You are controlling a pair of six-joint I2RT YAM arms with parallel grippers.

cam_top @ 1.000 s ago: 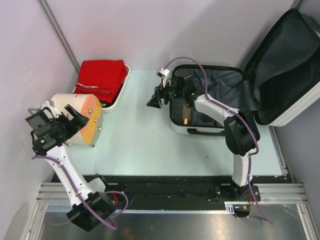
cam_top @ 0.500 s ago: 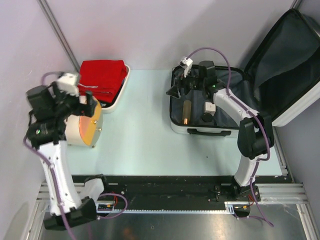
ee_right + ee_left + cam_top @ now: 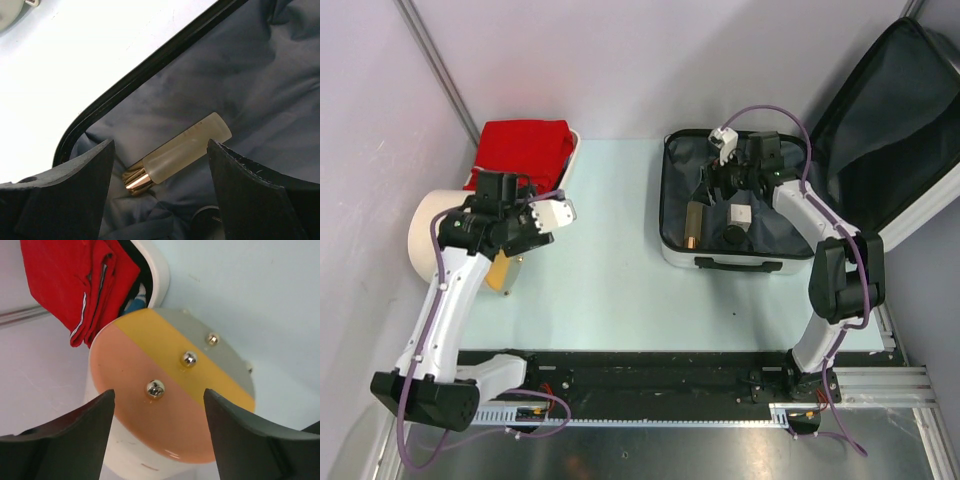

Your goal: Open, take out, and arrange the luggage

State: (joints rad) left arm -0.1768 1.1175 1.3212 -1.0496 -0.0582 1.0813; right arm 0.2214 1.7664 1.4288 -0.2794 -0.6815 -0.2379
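Our right gripper (image 3: 159, 145) hangs spread and empty over the frosted tube (image 3: 185, 147) in the luggage (image 3: 720, 262), which lies open at the far right corner of the table (image 3: 620, 290). A skewed pinch may roll the tube into the lining folds. Our left gripper (image 3: 159, 392), equally spread and empty, could nudge the cylinder (image 3: 170, 405) by the left edge.

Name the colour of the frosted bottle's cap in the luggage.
Cap is metallic rose-gold; best in right wrist view.
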